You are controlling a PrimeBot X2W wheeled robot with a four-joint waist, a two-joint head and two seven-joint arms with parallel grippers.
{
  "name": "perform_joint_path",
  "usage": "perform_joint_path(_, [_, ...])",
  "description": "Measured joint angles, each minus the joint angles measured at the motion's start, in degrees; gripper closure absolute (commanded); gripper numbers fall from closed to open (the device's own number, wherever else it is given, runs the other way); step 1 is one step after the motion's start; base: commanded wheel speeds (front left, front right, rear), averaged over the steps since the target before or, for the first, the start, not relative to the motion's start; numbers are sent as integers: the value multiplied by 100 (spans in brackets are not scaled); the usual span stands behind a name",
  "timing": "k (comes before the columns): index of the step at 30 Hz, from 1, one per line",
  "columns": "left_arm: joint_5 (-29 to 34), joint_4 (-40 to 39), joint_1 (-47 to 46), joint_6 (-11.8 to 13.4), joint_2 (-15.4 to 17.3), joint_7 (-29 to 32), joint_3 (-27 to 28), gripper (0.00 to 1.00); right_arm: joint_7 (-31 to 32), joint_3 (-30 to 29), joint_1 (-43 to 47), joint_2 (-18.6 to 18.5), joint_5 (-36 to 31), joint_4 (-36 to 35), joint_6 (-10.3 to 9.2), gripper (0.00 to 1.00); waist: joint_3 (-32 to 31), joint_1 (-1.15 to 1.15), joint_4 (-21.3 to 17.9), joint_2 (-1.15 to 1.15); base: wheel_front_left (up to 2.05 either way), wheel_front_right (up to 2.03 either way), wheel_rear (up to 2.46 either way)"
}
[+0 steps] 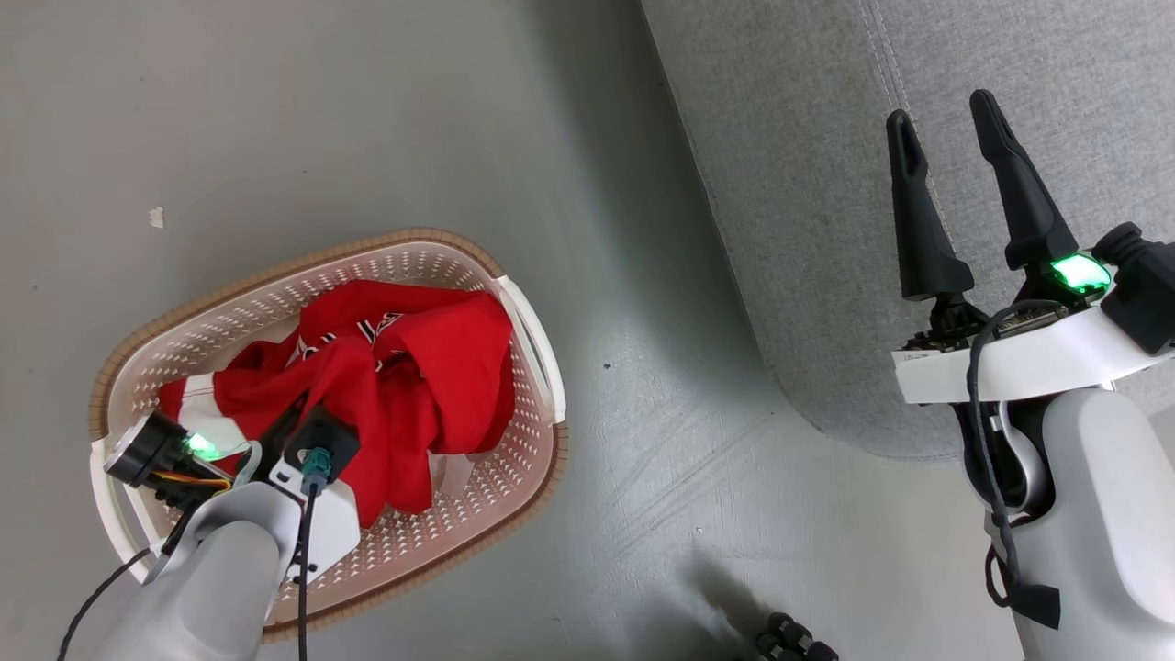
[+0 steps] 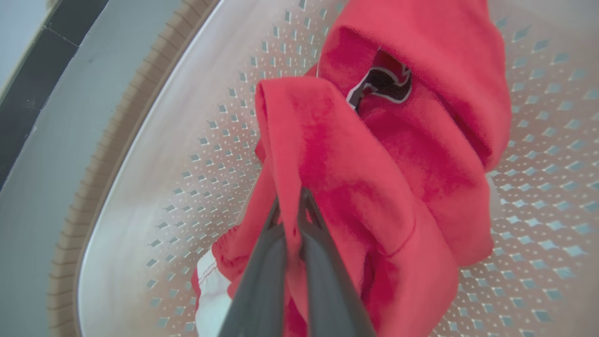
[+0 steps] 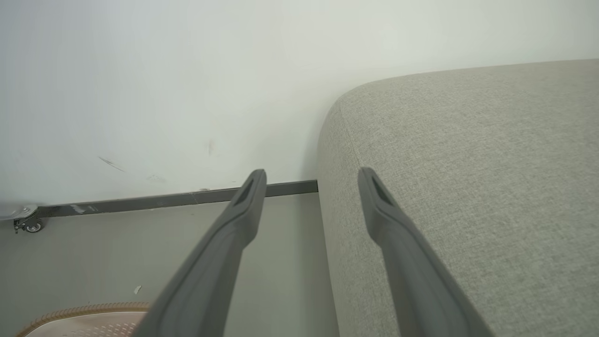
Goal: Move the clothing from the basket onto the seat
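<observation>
Left pincer [image 2: 291, 202] clamped on fold of red sports clothing [image 1: 413, 367] inside oval cream perforated basket [image 1: 413, 264]. Grey woven seat [image 1: 826, 184] right of basket, well apart. Right pincer [image 1: 941, 110] wide, empty.

1. Left claw [image 2: 291, 199]: two long matte dark grey fingers that taper to narrow tips.
2. Right claw [image 1: 944, 115]: same pair, black in the head view. Each finger widens to a chunky base and has a shallow slot near the tip.
3. Right wrist plate [image 1: 1010, 367]: flat and white, carrying a lit green light [image 1: 1079, 273] and a black block [image 1: 1138, 285].
4. Right forearm [image 1: 1092, 514]: smooth pale grey shell, with a black cable [image 1: 973, 372] looping off the plate and down its side.
5. Left forearm [image 1: 211, 588]: same pale grey shell, with a white bracket [image 1: 335, 528] at the wrist.
6. Left wrist: round black module [image 1: 138, 450] with a silver rim, green lamp [image 1: 200, 447], orange and yellow wires [image 1: 197, 479], and a teal plug [image 1: 317, 462] on a thin black lead [image 1: 303, 569].
</observation>
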Motion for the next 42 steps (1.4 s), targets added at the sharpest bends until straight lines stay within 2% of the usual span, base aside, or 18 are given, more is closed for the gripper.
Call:
perform_joint_path(4, [-2, -136, -2, -26, -11, -167, -43, 100, -1, 15, -13, -2, 38, 83, 0, 0, -70, 0, 51, 0, 0, 0, 0])
perform_joint_path(16, [-194, -1021, 2, 26, -22, -360, 23, 100, -2, 666, -42, -10, -118, 648, 0, 0, -379, 0, 288, 0, 0, 0, 0])
perform_joint_path(25, [-343, -2442, 49, 260, -19, -366, 134, 100, -2, 904, -252, -23, -377, 868, 1, 0, -673, 0, 518, 0, 0, 0, 0])
perform_joint_path(30, [-485, -3288, 254, 367, -12, -366, 119, 100, -2, 1026, -370, -166, -411, 940, 1, 0, -887, 0, 670, 0, 0, 0, 0])
perform_joint_path(38, [-617, -4234, 623, 414, 67, -367, 90, 100, -2, 1098, -387, -256, -422, 1095, 1, 0, -1294, 0, 907, 0, 0, 0, 0])
perform_joint_path(42, [-622, -4571, 760, 410, 208, -385, 13, 100, -2, 1213, -385, -361, -420, 1196, 1, 0, -1523, 0, 1016, 0, 0, 0, 0])
